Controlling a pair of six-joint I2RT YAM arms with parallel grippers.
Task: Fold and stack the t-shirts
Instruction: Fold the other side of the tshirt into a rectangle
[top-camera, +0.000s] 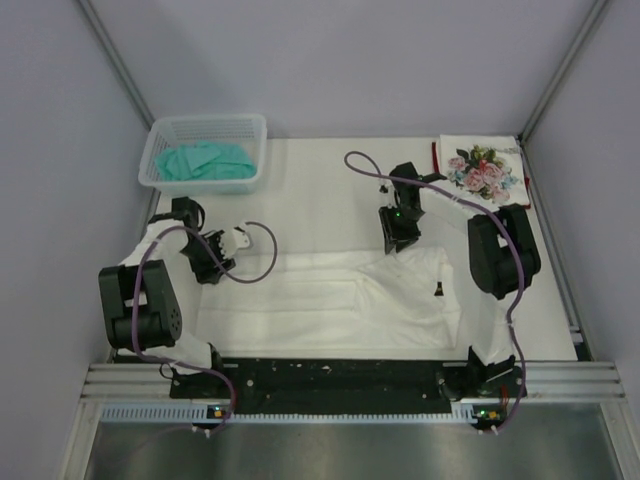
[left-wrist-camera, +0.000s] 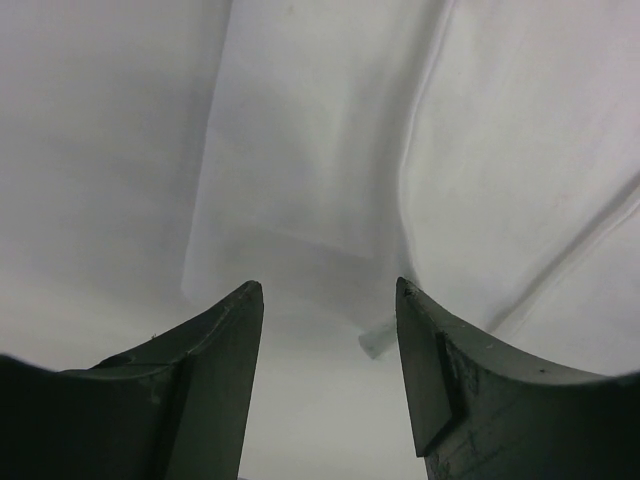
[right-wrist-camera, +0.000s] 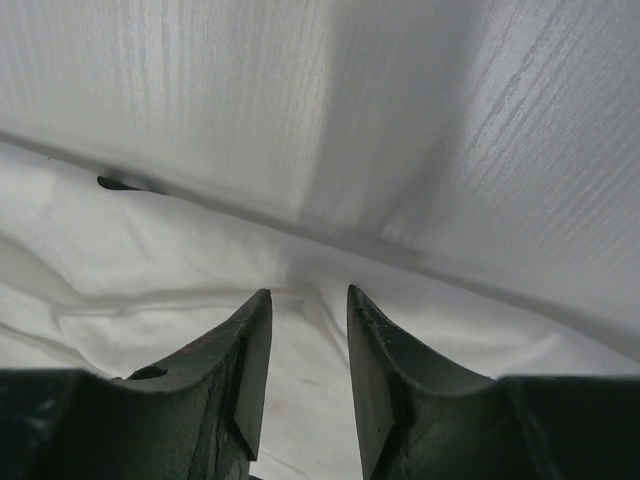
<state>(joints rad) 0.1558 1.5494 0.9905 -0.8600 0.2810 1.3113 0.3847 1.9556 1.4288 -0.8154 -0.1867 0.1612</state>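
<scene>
The large white t-shirt (top-camera: 330, 300) lies spread on the table, print not showing. My left gripper (top-camera: 215, 262) is at its left end, open, with white cloth (left-wrist-camera: 300, 180) and a fold edge below the jaws (left-wrist-camera: 328, 290). My right gripper (top-camera: 398, 240) is at the shirt's far right edge, open with a narrower gap (right-wrist-camera: 308, 295), and nothing sits between the fingers; wrinkled shirt cloth (right-wrist-camera: 150, 280) lies beneath. The rose-print shirt (top-camera: 485, 172) lies folded at the back right on top of the dark red one (top-camera: 436, 155), of which only an edge shows.
A pale mesh basket (top-camera: 160, 135) holding a teal cloth (top-camera: 205, 160) stands at the back left. Grey walls enclose the table on three sides. A small dark tag (top-camera: 438, 290) lies on the white shirt's right part.
</scene>
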